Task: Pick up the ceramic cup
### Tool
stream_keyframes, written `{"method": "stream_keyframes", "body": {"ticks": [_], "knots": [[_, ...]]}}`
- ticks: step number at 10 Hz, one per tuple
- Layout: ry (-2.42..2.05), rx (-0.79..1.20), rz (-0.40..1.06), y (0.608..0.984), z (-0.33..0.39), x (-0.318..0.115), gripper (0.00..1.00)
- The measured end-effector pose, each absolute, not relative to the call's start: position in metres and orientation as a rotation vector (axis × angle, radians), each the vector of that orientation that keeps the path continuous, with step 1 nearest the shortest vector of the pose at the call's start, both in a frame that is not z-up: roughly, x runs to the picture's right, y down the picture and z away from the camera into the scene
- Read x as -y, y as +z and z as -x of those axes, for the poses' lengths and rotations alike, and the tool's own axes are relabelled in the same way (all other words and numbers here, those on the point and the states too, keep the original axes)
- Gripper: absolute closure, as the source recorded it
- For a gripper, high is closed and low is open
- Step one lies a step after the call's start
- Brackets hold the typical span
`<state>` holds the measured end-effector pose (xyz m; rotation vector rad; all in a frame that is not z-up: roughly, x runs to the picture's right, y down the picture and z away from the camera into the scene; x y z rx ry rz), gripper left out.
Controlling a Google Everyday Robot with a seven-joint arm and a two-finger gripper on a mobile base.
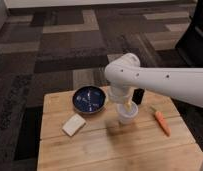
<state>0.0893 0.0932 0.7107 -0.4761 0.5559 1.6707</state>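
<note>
On desk (120,150): 1 ceramic cup (127,114) mid-desk, 1 blue bowl (89,99), 1 carrot (161,122), 1 sponge (74,125). My arm reaches in from right, bent down; claw (126,104) at cup rim, grip state can't tell

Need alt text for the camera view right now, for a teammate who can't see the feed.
A white robot arm reaches from the right over a wooden table, its gripper directly above the ceramic cup. A dark-blue bowl and a pale sponge sit to the cup's left, a carrot to its right.
</note>
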Motion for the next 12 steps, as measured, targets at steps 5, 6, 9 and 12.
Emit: {"method": "stream_keyframes", "body": {"ticks": [5, 6, 9, 12], "knots": [[1.706, -0.606, 0.484, 0.737, -0.116, -0.115, 0.53], [1.701, -0.613, 0.479, 0.739, -0.118, -0.117, 0.65], [1.679, -0.63, 0.467, 0.741, -0.115, -0.116, 1.0], [1.683, -0.639, 0.431, 0.722, -0.111, -0.096, 1.0]]}}
